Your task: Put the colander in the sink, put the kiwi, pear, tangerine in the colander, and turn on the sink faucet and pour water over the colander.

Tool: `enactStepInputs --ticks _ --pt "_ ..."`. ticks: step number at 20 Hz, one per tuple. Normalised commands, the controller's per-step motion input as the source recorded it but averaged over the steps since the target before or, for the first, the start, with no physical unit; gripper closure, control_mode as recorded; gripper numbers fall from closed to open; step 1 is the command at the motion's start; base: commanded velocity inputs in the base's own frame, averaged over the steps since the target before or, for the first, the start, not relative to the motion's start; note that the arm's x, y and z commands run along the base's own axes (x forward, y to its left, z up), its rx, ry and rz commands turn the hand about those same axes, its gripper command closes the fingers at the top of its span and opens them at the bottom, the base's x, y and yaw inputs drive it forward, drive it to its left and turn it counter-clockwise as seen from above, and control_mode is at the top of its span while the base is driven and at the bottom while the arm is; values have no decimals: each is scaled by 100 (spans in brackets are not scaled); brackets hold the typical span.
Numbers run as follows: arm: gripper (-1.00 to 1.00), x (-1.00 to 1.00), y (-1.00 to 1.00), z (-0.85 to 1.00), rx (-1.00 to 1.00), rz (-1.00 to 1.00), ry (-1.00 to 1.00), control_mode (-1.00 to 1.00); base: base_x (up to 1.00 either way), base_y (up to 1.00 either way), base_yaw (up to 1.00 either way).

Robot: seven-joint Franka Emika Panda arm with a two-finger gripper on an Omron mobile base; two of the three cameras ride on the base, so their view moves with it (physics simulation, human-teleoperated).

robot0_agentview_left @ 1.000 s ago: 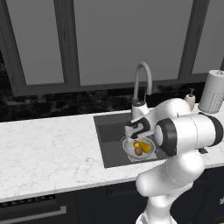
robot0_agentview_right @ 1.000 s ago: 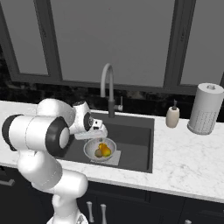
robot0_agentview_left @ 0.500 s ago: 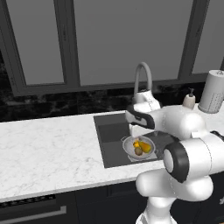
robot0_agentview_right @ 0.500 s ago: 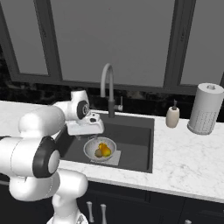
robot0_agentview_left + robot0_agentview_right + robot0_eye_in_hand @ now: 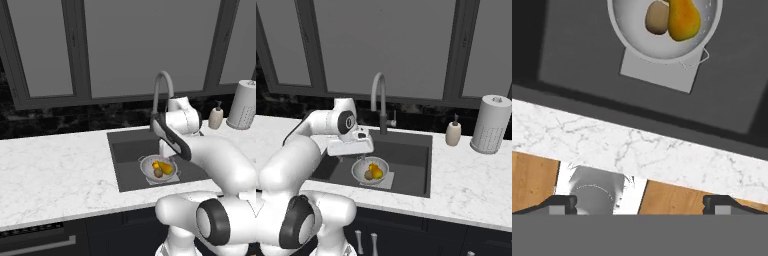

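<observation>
Left base view, from left to right: a white marble counter [image 5: 55, 170] runs along the near side; set into it is the dark grey sink [image 5: 131, 150]; on the sink floor, near its middle, sits the silver-grey colander [image 5: 159, 169] on a pale square patch; inside the bowl lie the brown kiwi [image 5: 158, 173], the yellow-green pear [image 5: 166, 168] beside it, and a bit of orange at the rim that reads as the tangerine [image 5: 155, 164]; behind the basin rises the sink faucet [image 5: 161, 92] with its arched spout; the white arm reaches across in front of the tap, its hand above the right half of the sink; farther right stand a soap pump bottle [image 5: 216, 116] and a paper towel roll [image 5: 242, 104].

Right base view, left to right: the arm's hand hangs over the left half of the sink [image 5: 411, 150], above and to the left of the colander [image 5: 370, 170]; the faucet [image 5: 379, 102] stands behind the basin; no water can be made out from the spout; then the pump bottle [image 5: 453, 133] and the towel roll [image 5: 490, 124].

Hand view: the gripper [image 5: 641, 204] has its two dark tips set far apart, nothing between them; the colander [image 5: 662, 47] sits at the top, with the kiwi [image 5: 657, 17] touching the pear [image 5: 683, 18].
</observation>
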Motion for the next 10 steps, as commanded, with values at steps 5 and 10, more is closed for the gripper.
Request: enactStepInputs --ticks 5,10 --pt "-100 -52 -39 26 7 16 -2 -100 0 0 0" --pt "-100 -24 -50 24 17 19 -2 -100 0 0 0"
